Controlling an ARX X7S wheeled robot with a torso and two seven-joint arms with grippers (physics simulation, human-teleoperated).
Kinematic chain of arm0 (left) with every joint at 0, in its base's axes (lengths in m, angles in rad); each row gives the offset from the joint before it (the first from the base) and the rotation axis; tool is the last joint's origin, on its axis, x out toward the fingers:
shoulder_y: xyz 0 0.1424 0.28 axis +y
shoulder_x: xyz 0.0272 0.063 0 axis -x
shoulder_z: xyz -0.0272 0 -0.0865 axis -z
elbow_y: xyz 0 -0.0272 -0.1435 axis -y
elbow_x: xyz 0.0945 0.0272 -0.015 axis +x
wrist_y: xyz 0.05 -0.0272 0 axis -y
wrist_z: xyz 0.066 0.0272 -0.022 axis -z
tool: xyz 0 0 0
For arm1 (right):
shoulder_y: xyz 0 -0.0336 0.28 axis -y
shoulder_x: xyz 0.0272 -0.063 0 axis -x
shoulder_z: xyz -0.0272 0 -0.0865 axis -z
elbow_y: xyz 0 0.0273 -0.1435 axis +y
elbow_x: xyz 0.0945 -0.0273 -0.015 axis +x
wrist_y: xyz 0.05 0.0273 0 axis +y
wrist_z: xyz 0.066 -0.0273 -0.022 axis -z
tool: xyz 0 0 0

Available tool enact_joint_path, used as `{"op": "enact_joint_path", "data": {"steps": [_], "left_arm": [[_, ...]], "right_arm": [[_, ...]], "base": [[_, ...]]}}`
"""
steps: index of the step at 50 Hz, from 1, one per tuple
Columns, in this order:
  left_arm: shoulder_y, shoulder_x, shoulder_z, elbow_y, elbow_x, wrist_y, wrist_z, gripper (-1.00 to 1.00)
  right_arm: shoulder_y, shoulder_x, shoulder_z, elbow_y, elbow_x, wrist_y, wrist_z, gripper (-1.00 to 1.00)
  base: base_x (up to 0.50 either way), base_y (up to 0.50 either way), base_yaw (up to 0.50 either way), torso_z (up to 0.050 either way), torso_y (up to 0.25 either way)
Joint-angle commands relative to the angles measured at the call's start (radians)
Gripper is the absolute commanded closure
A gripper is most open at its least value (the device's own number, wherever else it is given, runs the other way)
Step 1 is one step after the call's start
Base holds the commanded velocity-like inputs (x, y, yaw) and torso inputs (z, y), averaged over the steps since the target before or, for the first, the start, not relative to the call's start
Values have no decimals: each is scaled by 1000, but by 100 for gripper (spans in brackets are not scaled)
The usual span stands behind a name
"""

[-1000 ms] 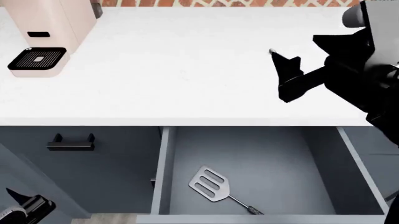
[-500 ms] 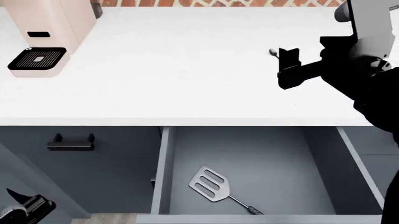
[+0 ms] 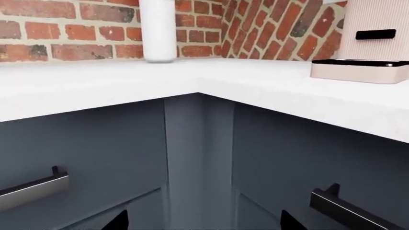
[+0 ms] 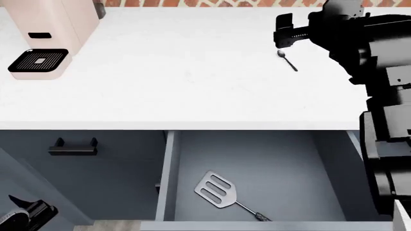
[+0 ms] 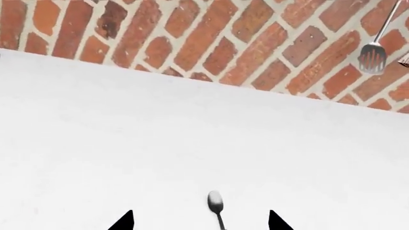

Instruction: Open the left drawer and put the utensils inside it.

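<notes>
The left drawer (image 4: 282, 163) stands pulled out below the counter, and the slotted metal spatula (image 4: 222, 190) lies flat inside it, handle toward the front. The thin teaspoon (image 4: 287, 60) lies on the white counter at the right. My right gripper (image 4: 284, 34) hovers just beyond its bowl. In the right wrist view the teaspoon (image 5: 216, 206) shows between the spread fingertips of the open right gripper (image 5: 199, 221), untouched. My left gripper (image 4: 26, 211) hangs low at the front left. In its wrist view the left gripper (image 3: 203, 223) is open and holds nothing.
A beige coffee machine (image 4: 45, 33) stands on the counter's far left. A narrower shut drawer front with a short black handle (image 4: 74, 147) is left of the open drawer. A brick wall backs the counter, and a fork hangs on it.
My right arm has swung away from the counter's front toward the back wall. The teaspoon, mostly hidden behind the gripper before, now shows in full. The left arm, drawer and spatula are unchanged.
</notes>
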Motion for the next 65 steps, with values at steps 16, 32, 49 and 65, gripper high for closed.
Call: {"op": "enact_joint_path", "data": {"steps": [16,32,49,65], "left_arm": [[-4,5,0,-57,30,40,-3,-100],[6,2,1,-60,33,57,2,-100],[9,1,1,-60,29,62,4,-100],[9,-1,0,-66,27,67,5,-100]], "right_arm": [[114,-167,126,481,-328,-159,-62,-100],[137,-177,68,481,-348,-159,-2,-100],[165,-171,27,481,-337,-221,70,-100],[164,-165,34,481,-333,-259,95,-100]], "base": [[0,0,0,0,0],[0,0,0,0,-17],[0,0,0,0,-129],[0,0,0,0,-154]]}}
